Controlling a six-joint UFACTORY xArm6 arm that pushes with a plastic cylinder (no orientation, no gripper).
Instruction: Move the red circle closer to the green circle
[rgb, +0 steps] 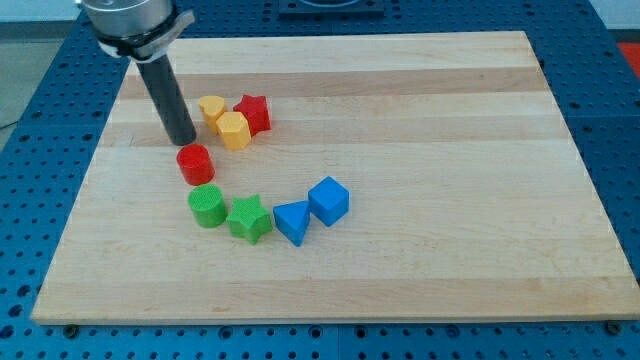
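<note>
The red circle (195, 163) lies on the wooden board (450, 120), just above the green circle (207, 206) and close to it, a narrow gap apparently left between them. My tip (183, 141) is seen just above and slightly to the view's left of the red circle, seemingly touching or nearly so; no gripper is fitted, so nothing is held. A short, slow push toward the view's bottom, angled slightly right, is judged best, so that the green circle and the green star (249, 218) are not knocked.
</note>
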